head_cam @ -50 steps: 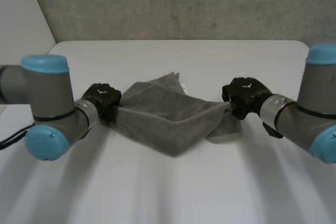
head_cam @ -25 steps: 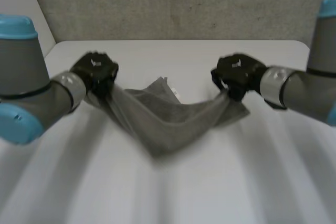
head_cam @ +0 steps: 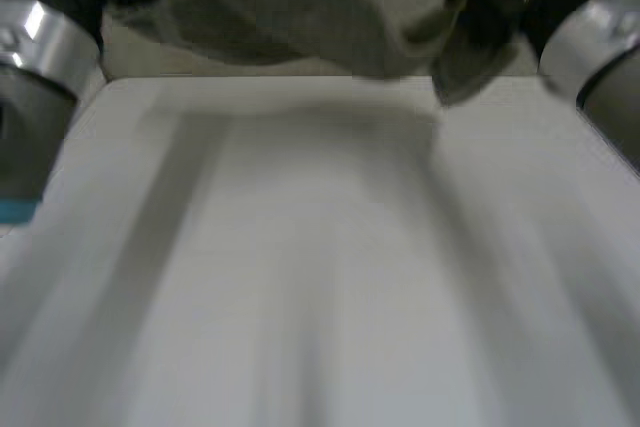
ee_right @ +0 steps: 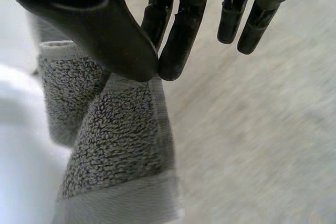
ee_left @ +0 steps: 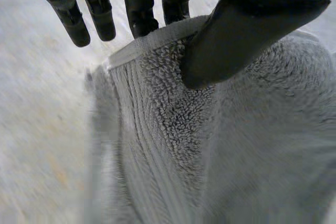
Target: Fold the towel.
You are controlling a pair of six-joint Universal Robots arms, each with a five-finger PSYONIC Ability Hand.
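Head view: above the white table, over its far side, the towel hangs strung sideways between both hands. Left hand pinches one end's top edge, right hand the other, cloth draping below the fingers. Neither's nearer, I'd say.

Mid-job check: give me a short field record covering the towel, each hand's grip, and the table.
item: grey terry towel
towel state: hangs sagging between the two hands, apparently off the table
left grip: left hand pinches the towel's hemmed edge between thumb and fingers
right grip: right hand pinches a hemmed edge between thumb and a finger, with towel hanging below it
surface: white table beneath the towel
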